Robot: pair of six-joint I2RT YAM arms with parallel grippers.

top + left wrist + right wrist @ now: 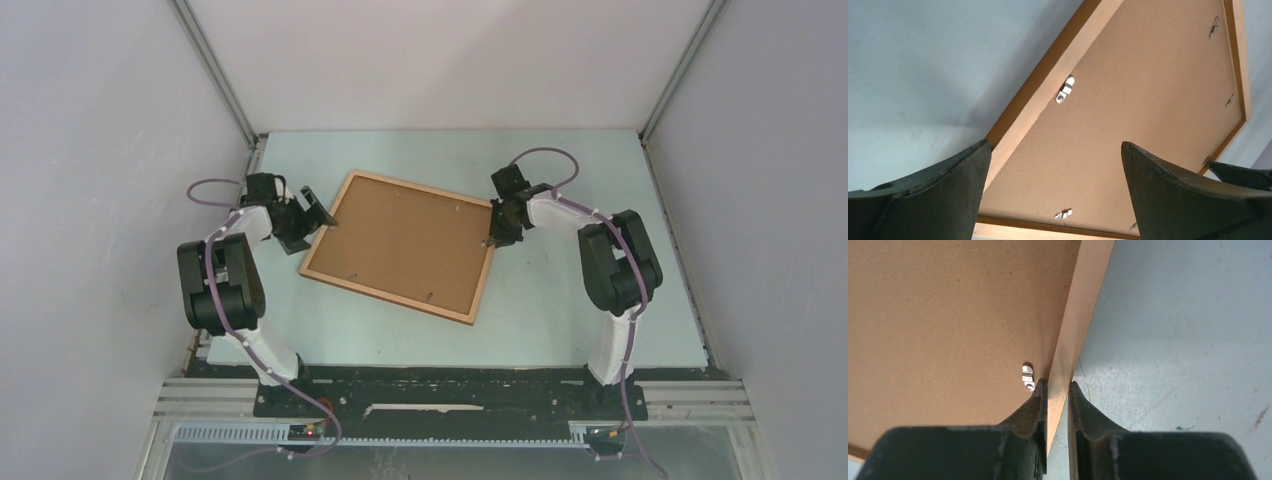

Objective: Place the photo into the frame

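Wooden frame [386,296] back-up, backing [405,240] seated; right gripper [1057,390] pinches its rail, left gripper [1054,145] gapes; next likely a flip.

The left arm [225,285] bends at the elbow and reaches inward, the left gripper [318,212] tilted down with its fingers spread wide apart. The right arm [615,270] mirrors it, and the right gripper [497,238] points down, fingers pinched on the frame [1083,305] rail
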